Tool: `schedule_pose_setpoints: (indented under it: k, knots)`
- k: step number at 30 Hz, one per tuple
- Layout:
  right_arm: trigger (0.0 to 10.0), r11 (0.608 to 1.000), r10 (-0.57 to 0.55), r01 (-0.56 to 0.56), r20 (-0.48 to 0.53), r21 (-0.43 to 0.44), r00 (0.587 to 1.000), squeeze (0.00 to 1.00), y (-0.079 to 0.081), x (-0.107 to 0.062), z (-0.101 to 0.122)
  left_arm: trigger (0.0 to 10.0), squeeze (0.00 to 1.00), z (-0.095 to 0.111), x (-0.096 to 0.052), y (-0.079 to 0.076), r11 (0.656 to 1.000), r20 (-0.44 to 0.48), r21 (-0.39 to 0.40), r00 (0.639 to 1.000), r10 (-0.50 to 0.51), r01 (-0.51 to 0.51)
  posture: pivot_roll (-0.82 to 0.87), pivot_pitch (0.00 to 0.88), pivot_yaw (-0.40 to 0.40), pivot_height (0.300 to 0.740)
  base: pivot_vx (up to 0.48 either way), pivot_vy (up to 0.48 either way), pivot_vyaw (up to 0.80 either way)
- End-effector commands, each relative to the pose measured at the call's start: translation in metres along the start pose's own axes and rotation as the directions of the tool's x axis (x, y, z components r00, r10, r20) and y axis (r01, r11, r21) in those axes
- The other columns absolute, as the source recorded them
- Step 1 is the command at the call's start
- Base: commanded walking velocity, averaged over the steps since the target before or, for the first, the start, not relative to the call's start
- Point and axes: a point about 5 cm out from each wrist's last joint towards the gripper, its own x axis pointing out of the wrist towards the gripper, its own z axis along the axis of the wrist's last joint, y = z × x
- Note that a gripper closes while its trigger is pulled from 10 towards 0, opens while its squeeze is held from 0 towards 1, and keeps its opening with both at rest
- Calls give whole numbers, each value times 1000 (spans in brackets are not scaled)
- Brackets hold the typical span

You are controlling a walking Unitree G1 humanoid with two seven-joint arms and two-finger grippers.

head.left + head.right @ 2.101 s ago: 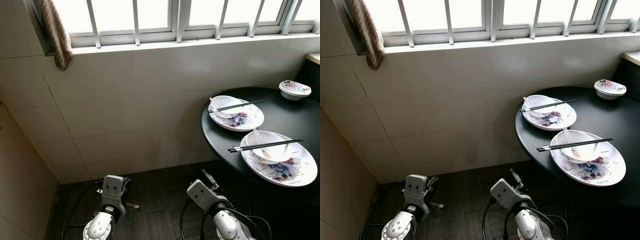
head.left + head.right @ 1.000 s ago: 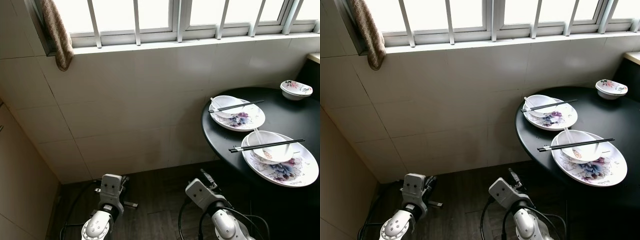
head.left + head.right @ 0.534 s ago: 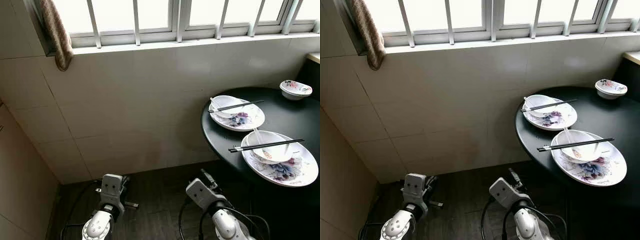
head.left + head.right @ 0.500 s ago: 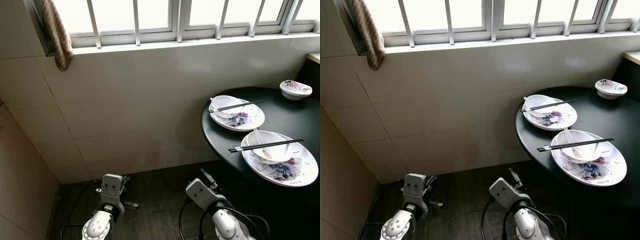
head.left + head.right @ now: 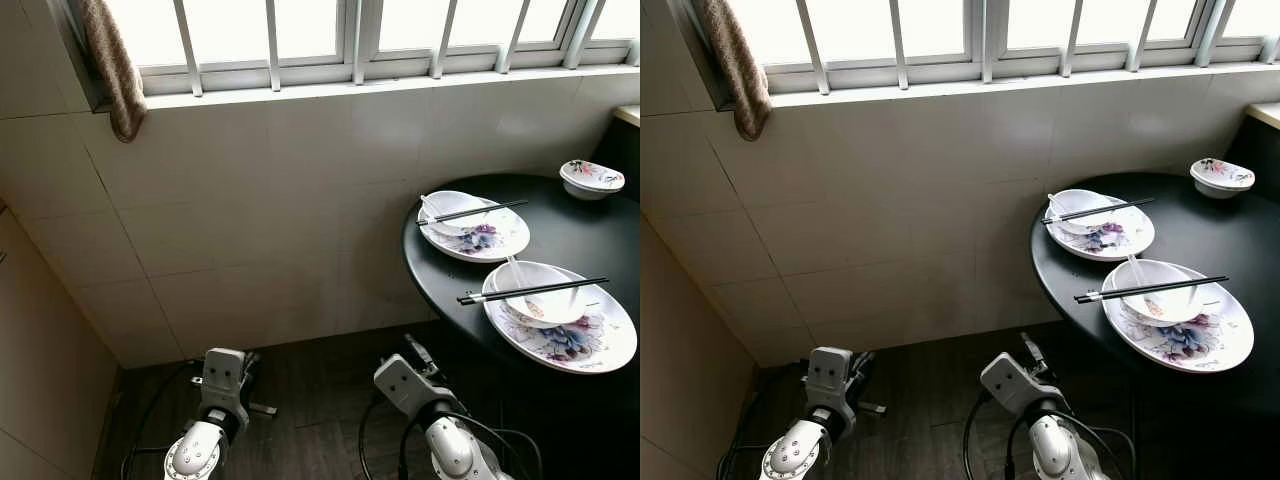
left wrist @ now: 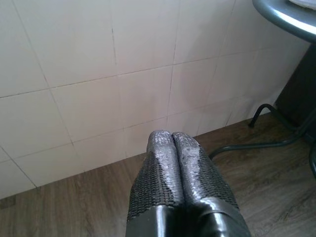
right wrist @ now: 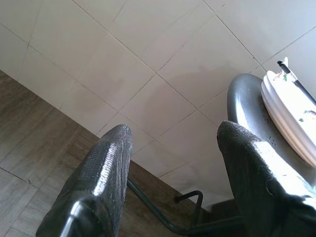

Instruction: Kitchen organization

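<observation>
Evidently at the approach stage, we stand short of the round black counter (image 5: 560, 235), where two floral plates (image 5: 487, 238) carry bowls (image 5: 538, 290), spoons and chopsticks (image 5: 532, 291). Our left end effector (image 6: 173, 170) hangs pressed closed and empty; our right end effector (image 7: 173, 173) gapes wide, empty. Next we must step closer and raise an arm.

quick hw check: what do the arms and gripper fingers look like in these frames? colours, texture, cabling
Both arms are silver-grey metal with rounded joint housings and boxy wrist blocks; black cables loop beside each. The left gripper has two long black fingers with a woven, mesh-like grip texture, slightly shiny at the tips. The right gripper has the same textured black fingers, broad and rounded at the ends. No markings can be made out.
</observation>
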Motion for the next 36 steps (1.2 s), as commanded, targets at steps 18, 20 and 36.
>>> schedule_pose_setpoints:
  k: [18,20,36]
  knots:
    - [10000,1000,-5,5,11,-11,1000,0,-3,2,1,10000,0,-1,2,0,1000,-10,3,1000,0,0,-81,0,13,740,0,0,0]
    - [10000,1000,-5,5,11,-11,1000,0,-3,2,1,10000,0,-1,2,0,1000,-10,3,1000,0,0,-80,0,13,740,0,0,0]
    - [10000,1000,-1,2,15,-11,1000,0,-3,2,2,10000,0,0,2,0,1000,-7,3,1000,2,-2,-81,0,13,740,0,0,0]
